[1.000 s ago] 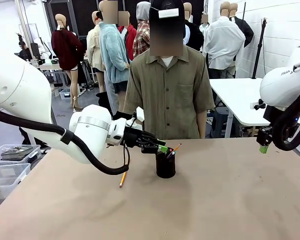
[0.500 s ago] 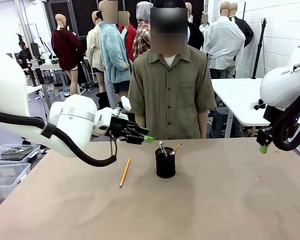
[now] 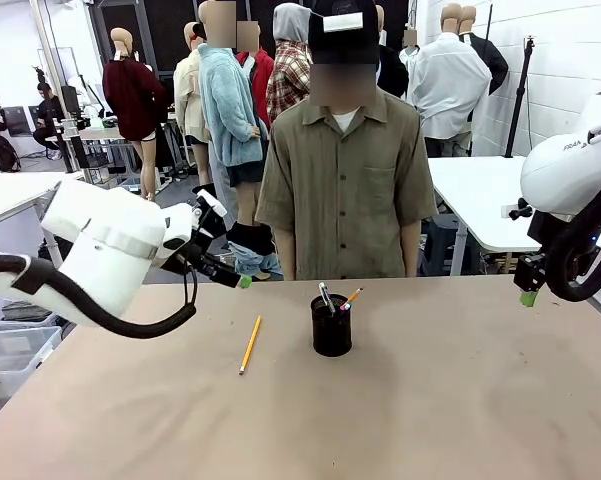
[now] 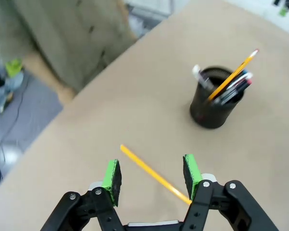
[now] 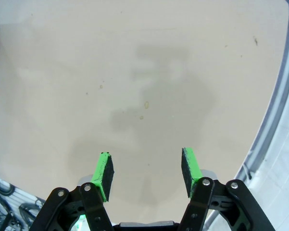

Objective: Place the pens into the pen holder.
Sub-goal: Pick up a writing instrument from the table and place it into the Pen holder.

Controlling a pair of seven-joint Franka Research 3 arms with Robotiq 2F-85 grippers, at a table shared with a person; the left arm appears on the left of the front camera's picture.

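At the middle of the table (image 3: 460, 400), the black mesh pen holder (image 3: 331, 330) stands upright with pens in it: a yellow-orange pencil (image 3: 352, 296) leaning right, a silver-grey pen (image 3: 324, 296) leaning left, and a dark pen with a red end (image 3: 344, 307) between them. A second yellow pencil (image 3: 250, 344) lies flat on the tabletop to the holder's left, apart from it. The left gripper (image 3: 242, 282) hangs above the table's far left part, its green-padded jaws apart and empty. In its wrist view the loose pencil lies on the table below, crossing the gap between the pads. The right gripper (image 3: 528, 296) hovers at the right edge — jaws spread, nothing in them, bare tabletop beneath. A person (image 3: 345, 190) stands at the far side.
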